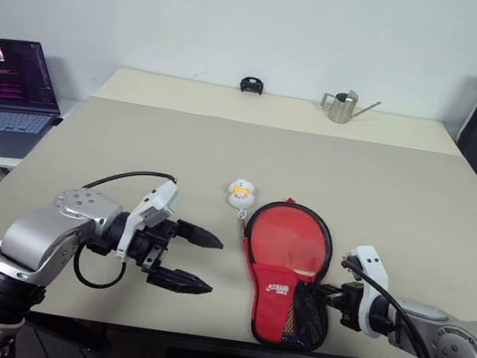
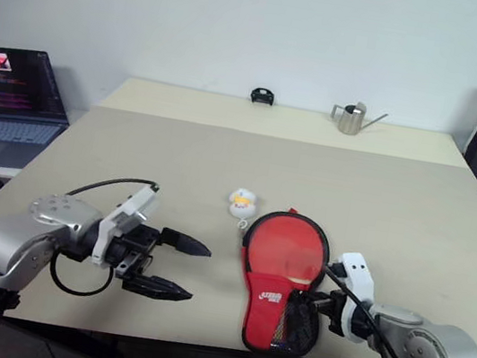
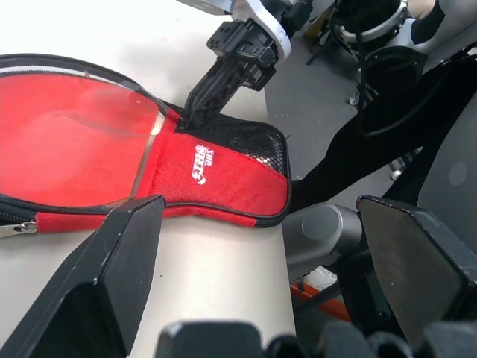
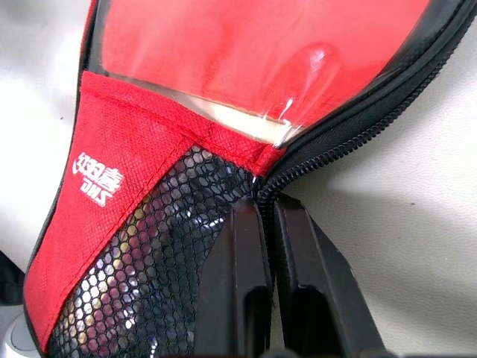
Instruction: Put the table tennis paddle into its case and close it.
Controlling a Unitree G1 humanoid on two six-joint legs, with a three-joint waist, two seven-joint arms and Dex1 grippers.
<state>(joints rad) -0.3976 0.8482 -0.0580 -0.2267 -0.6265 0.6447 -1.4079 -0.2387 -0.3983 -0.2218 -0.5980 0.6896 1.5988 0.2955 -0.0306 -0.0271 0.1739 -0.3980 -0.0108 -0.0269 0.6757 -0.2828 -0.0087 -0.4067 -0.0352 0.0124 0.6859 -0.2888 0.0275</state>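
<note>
Paddle point(image 1: 291, 235) sits inside the case point(image 1: 278, 305) on the counter point(image 1: 225, 150); right pincer point(image 4: 267, 216) clenched on the zipper edge by the mesh pocket; left pincer point(image 1: 194, 261) released, well left of it; closing step; next, likely drag the zip round.

Only legible mark I can see: a small white logo printed on the red handle part of the case point(image 3: 201, 165), beside its mesh pocket (characters too small to read). Laptop point(image 1: 7, 92) screen text unreadable.
</note>
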